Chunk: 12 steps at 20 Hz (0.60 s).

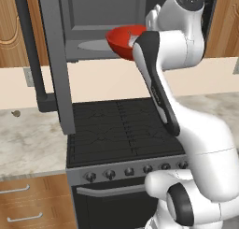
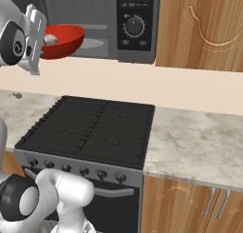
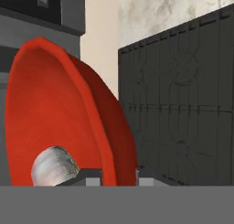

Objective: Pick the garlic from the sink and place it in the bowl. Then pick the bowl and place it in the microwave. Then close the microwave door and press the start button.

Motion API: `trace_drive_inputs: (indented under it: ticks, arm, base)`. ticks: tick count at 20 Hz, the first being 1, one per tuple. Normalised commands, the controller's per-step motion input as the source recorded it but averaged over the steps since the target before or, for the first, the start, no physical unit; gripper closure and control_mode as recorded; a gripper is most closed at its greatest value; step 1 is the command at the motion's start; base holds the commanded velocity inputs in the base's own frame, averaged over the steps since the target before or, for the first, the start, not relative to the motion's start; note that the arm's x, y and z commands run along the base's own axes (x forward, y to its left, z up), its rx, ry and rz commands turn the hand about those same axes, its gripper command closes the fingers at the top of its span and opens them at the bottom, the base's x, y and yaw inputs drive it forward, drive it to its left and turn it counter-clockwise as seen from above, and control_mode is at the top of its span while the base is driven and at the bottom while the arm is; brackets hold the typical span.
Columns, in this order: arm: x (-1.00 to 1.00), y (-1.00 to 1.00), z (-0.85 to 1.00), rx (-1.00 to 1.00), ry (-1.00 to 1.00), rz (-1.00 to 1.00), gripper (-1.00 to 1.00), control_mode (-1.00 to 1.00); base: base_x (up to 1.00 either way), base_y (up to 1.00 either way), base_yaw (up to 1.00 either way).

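grip: two-finger gripper (image 3: 119, 176) clamped on the near rim of the glossy red shallow bowl (image 3: 59, 118); in the hand view, bottom centre, one tip sits inside the rim and one outside. Narrow gap, rim between the tips.
garlic: small whitish garlic bulb (image 3: 54, 166) lies in the bowl near the gripped rim, lower left of the hand view. Also seen as a pale lump in the bowl in the right base view (image 2: 50, 38).
bowl position: upper centre of the left base view (image 1: 122, 40), upper left of the right base view (image 2: 60, 41); carried in the air at the mouth of the dark grey built-in microwave (image 2: 135, 25), above the cream wall strip and the black stove top (image 1: 121, 127).
step: judged to be bowl into microwave; sink part looks done.
how: keep the bowl level so the garlic does not roll out; feed it straight in, set it on the grey turntable plate (image 1: 95, 46), then let go.
edges: cavity floor lip just below the bowl; the open grey microwave door with bar handle (image 1: 56, 60) stands at left of the left base view, control panel with round dial (image 2: 134, 25) at right of the cavity.
room: cavity looks wider than the bowl; height clearance over the wrist cannot be judged.
risk: one-sided rim grip, bowl may tip if it is knocked on the lip.
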Motion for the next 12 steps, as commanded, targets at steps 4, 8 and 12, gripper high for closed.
trace_drive_inputs:
  ticks: [4,8,12]
  arm:
    - [0.91,-0.01,0.06,0.00,-0.07,0.00,1.00,-1.00]
    - [0.96,-0.04,0.00,0.00,0.00,0.00,1.00,-1.00]
    - [0.92,0.00,0.00,0.00,0.00,0.00,1.00,-1.00]
  base:
    - [0.00,0.00,0.00]
    - [0.00,0.00,0.00]
    - [0.00,0.00,0.00]
